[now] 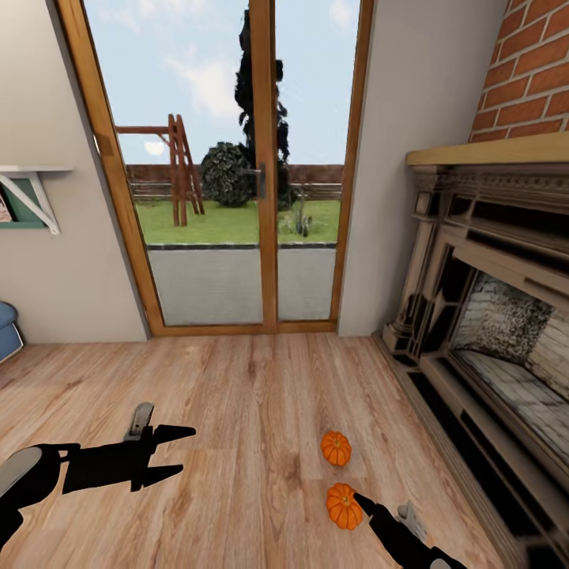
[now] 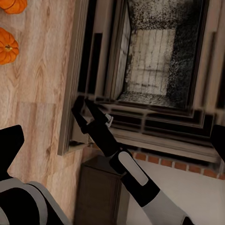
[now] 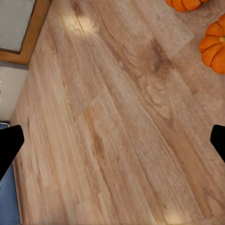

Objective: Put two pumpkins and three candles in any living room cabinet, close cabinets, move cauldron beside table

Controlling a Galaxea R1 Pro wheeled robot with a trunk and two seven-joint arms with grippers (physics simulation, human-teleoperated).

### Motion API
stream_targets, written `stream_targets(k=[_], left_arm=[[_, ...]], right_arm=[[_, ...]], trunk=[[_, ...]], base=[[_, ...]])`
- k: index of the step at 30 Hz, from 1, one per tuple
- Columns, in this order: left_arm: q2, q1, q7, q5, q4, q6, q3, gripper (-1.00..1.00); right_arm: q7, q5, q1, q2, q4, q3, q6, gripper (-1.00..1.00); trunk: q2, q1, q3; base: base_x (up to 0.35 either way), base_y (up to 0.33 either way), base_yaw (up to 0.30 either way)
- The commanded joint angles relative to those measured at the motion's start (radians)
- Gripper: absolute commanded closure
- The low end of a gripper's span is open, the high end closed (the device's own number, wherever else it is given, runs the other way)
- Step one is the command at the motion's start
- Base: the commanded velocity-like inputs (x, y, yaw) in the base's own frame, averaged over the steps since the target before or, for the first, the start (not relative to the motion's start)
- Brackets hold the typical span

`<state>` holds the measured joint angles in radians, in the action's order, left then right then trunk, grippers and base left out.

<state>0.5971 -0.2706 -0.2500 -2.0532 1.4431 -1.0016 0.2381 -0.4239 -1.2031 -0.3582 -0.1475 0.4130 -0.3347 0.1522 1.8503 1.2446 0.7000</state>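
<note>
Two orange pumpkins lie on the wooden floor near the fireplace, the farther pumpkin (image 1: 336,448) and the nearer pumpkin (image 1: 344,506). My right gripper (image 1: 370,510) is open, with one black fingertip right beside the nearer pumpkin. In the right wrist view its fingertips are spread wide over bare floor, and both pumpkins (image 3: 215,44) (image 3: 187,3) sit off to one corner. My left gripper (image 1: 180,451) hangs open and empty over the floor, well to the left. The left wrist view shows the right gripper (image 2: 83,111) and the pumpkins (image 2: 7,45). Candles, cauldron and table are out of view.
A dark fireplace (image 1: 490,316) with a brick chimney (image 1: 529,71) fills the right side. A glass patio door (image 1: 261,182) stands ahead. A blue seat (image 1: 6,328) sits at the far left. A dark-brown wooden unit (image 2: 101,192) stands beside the fireplace; I cannot tell whether it is the cabinet.
</note>
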Motion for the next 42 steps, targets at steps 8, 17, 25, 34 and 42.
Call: stream_targets(k=[8,17,25,34,42], left_arm=[[0.001,-0.001,-0.008,-0.012,0.0,0.0,0.001,-1.0],[-0.004,0.003,-0.005,-0.006,0.015,0.003,0.001,-1.0],[0.003,0.003,-0.003,-0.019,0.001,0.003,-0.009,-1.0],[0.003,0.004,-0.003,-0.022,0.0,0.003,-0.009,-1.0],[0.003,0.003,-0.003,-0.022,0.002,0.002,-0.009,-1.0]], right_arm=[[-0.042,-0.01,-0.001,-0.001,0.0,-0.005,0.004,-1.0],[-0.072,-0.039,-0.029,-0.031,-0.028,0.024,0.004,-1.0],[-0.036,-0.002,-0.075,-0.023,0.018,0.059,-0.041,-1.0],[-0.025,-0.002,-0.127,-0.023,0.035,0.06,-0.091,-1.0],[-0.017,-0.008,-0.172,-0.023,0.033,0.061,-0.107,-1.0]], trunk=[[0.029,0.015,0.014],[0.036,0.019,0.017],[0.036,0.019,0.017],[0.036,0.019,0.017],[0.036,0.019,0.017]], base=[[0.0,0.0,0.0],[0.0,0.0,0.0],[0.0,0.0,0.0],[0.077,0.049,0.0],[0.028,0.017,0.0]])
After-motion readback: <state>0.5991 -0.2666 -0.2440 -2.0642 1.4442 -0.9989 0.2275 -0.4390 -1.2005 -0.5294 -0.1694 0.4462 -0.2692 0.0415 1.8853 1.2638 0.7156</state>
